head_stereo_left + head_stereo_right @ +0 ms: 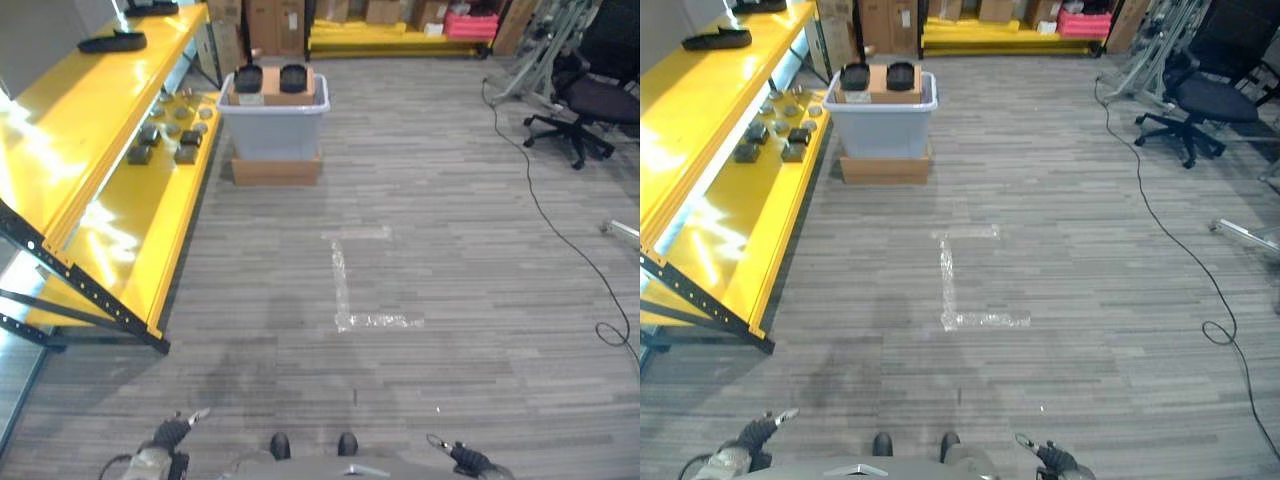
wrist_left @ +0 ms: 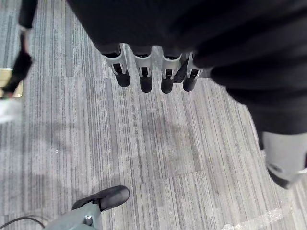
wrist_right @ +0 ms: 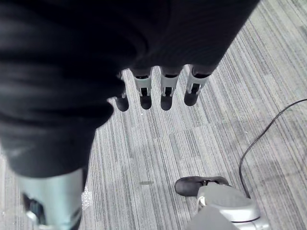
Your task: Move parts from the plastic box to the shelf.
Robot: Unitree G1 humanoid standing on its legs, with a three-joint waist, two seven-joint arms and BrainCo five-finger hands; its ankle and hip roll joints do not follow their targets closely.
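Both hands hang low at the near edge, left hand [image 1: 170, 434] and right hand [image 1: 468, 459], empty, well apart from the work, probably because the robot has not yet walked up. Just left of upper centre in the left eye view, one plastic box [image 1: 273, 135] sits on a cardboard base just beside the yellow shelf [image 1: 140, 235], handy for short transfers. Two black parts [image 1: 248, 78] top the box; roughly ten small parts [image 1: 186, 153] lie on the shelf, too small to count surely. Left wrist view: fingers [image 2: 146, 80] straight, relaxed, holding nothing. Right wrist view: fingers [image 3: 167, 96] likewise straight and empty.
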